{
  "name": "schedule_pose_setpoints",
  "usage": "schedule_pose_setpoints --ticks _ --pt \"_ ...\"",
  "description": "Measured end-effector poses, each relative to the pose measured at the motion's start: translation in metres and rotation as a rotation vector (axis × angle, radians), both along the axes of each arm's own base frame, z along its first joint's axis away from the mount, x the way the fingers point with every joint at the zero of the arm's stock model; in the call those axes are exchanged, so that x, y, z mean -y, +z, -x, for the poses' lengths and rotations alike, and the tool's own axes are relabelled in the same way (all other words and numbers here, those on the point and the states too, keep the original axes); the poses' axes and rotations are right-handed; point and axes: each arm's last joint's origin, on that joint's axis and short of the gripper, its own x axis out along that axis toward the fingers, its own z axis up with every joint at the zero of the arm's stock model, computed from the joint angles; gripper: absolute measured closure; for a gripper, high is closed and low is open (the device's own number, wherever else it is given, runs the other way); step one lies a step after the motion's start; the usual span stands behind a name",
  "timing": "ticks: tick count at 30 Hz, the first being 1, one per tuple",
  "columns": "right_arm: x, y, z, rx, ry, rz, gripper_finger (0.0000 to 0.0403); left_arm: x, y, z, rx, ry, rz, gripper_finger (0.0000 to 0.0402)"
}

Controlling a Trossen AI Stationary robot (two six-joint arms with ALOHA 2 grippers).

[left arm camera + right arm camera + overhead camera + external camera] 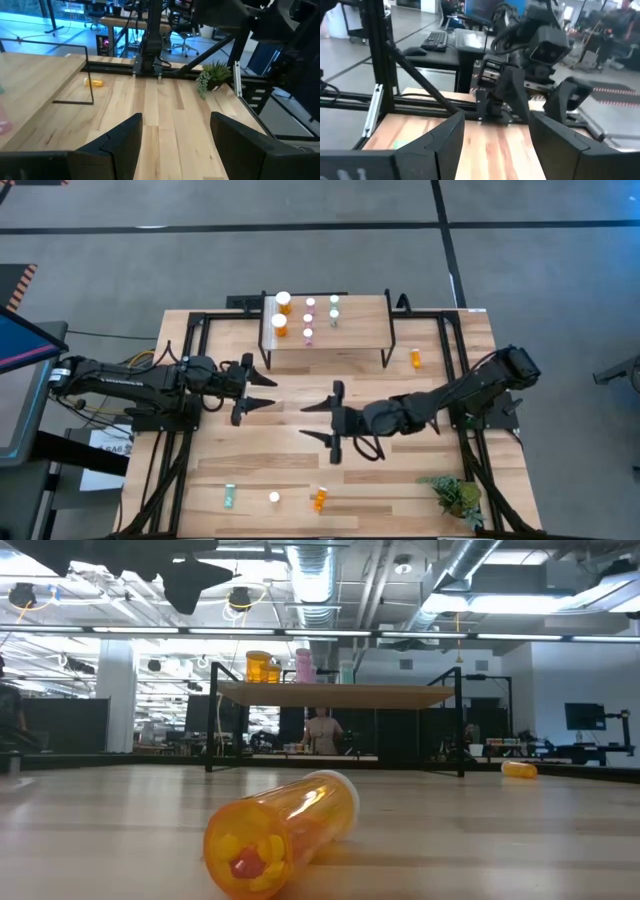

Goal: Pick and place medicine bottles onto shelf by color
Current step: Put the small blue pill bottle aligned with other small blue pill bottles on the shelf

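On the shelf [350, 330], seven bottles are already standing near its whitish edge: two wide orange ones [282, 313], three pink ones [309, 318] and two teal ones [334, 310]. Off the shelf, four are lying loose on the table [300, 470]: an orange bottle [416, 358] just beside the shelf's right legs, and well away from the shelf, along the near edge, a second orange one [319, 500], a teal one [229, 498] and something white [274, 497], maybe a cap.

These bottles are looking light, stiff and smooth, so a lying one is likely rolling at a nudge; I would be pinching it across the barrel, not at the cap. Pills are showing inside the near orange one in the low view.

Both arms are hovering just in front of the shelf over bare wood. Left gripper [262, 388] is hanging released, jaws spread and holding nothing; right gripper [318, 423] is likewise spread and empty.

Room is looking generous between shelf and near edge. The plant [455, 494], far from the shelf at the near right corner, and the shelf's black legs are the things to be steering around, and the near-edge bottles are lying close to a drop.
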Motion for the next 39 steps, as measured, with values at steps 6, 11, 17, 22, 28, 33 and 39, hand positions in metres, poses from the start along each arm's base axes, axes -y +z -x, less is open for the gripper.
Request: schedule_pose_setpoints --ticks 6,11,17,22,28,33,39 --pt "0.001 0.000 0.000 0.004 0.007 -0.022 0.0158 0.006 0.000 0.000 -0.005 -0.070 0.019 0.0180" --pt "0.001 0.000 -0.001 0.003 0.008 -0.021 0.0158 0.009 0.000 0.000 -0.004 -0.079 0.012 0.0180" --pt "0.001 -0.001 -0.001 -0.004 0.009 -0.016 0.0158 0.008 0.000 0.000 -0.004 -0.044 0.003 0.0180" --pt "0.003 0.000 -0.001 -0.004 0.006 0.004 0.0158 0.007 0.000 0.000 -0.004 -0.032 -0.001 0.0180" --pt "0.013 -0.002 -0.006 -0.009 -0.001 -0.005 0.0158 0.007 -0.001 0.000 -0.006 -0.032 -0.001 0.0180" --pt "0.019 -0.005 -0.009 -0.016 0.014 -0.027 0.0158 0.007 -0.002 0.000 -0.019 -0.028 0.025 0.0180" --pt "0.019 -0.005 -0.009 -0.017 0.024 -0.028 0.0158 0.011 -0.001 0.001 -0.019 -0.045 0.035 0.0180"
